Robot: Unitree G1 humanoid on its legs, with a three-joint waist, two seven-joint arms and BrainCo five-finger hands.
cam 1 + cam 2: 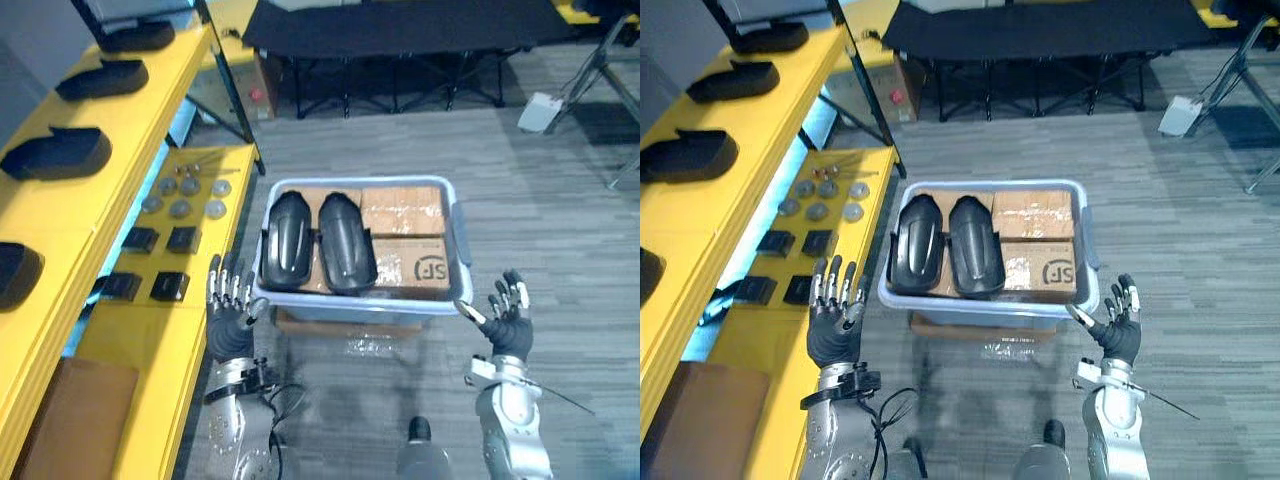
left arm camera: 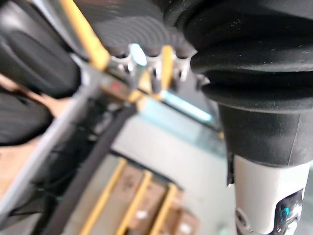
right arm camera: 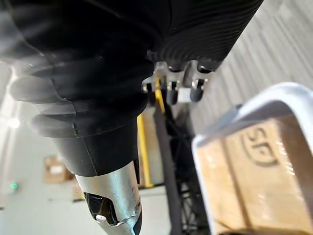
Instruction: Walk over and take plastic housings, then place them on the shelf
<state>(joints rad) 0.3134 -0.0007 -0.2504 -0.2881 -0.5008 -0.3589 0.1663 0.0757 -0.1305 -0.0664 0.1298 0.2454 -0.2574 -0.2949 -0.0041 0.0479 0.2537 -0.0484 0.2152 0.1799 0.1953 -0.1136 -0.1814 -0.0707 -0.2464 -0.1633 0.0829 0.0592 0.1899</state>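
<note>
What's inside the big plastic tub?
Two black plastic housings lie side by side in the tub, next to two cardboard boxes. Brown cardboard shows beneath the housings too. Whatever lies under the boxes is covered.

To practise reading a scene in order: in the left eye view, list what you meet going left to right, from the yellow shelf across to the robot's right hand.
yellow shelf → left hand → first black housing → second black housing → cardboard boxes → right hand
</note>
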